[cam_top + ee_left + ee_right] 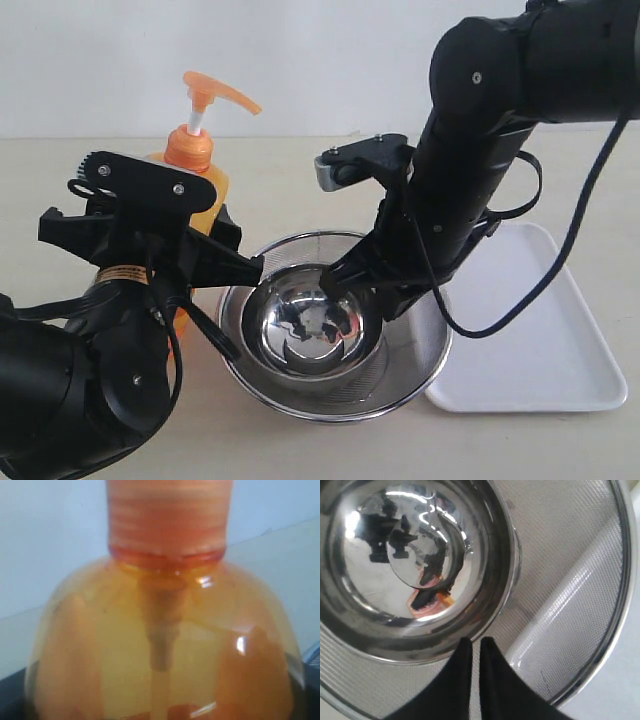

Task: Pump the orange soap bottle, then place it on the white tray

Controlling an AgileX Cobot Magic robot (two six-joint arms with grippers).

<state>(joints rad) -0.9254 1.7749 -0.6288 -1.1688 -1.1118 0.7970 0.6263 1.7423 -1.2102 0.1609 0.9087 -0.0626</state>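
The orange soap bottle (190, 148) stands upright on the table just left of the mesh strainer (420, 352), pump head up. The left gripper (180, 245) is right at the bottle's body, which fills the left wrist view (165, 645). I cannot tell how its jaws stand. The right gripper (472, 645) hangs over the strainer (560, 570) at the rim of the steel bowl (410, 555) inside it, jaws drawn almost together on nothing. The white tray (560, 350) lies at the strainer's right, bare.
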